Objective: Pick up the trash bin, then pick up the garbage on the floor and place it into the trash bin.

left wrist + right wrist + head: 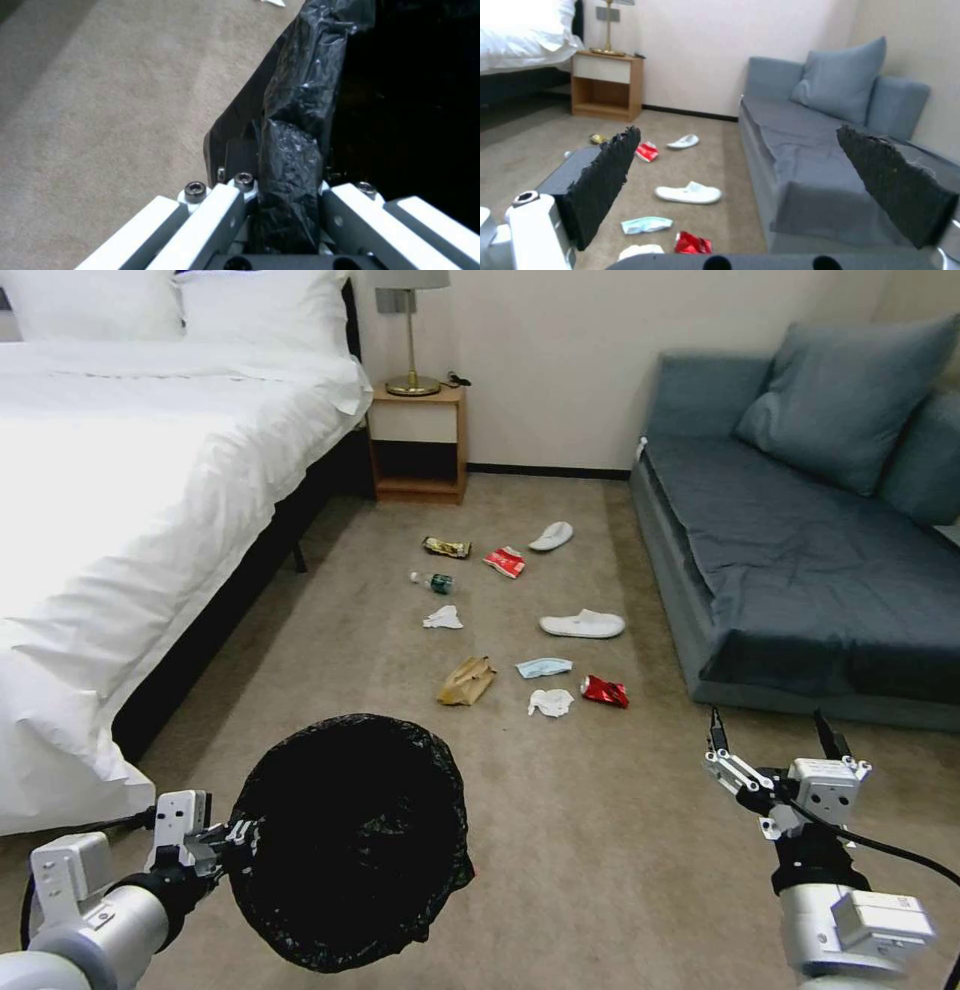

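Black crinkled plastic lines the trash bin (355, 840), and my left hand (228, 848) pinches its rim, holding it low at my left with the mouth facing me. My right hand (775, 740) hovers over the floor (600, 850) with fingers spread wide, gripping nothing. Ahead, between the bed (120, 500) and the sofa (800, 560), the garbage lies scattered: a tan paper bag (466, 681), white tissue (550, 702), red wrapper (605, 692), blue mask (543, 667) and slippers (583, 623).

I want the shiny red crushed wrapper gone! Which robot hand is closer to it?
Right. The right gripper hovers open above and short of the crushed red wrapper; the left gripper is farther, holding the black-bagged trash bin.
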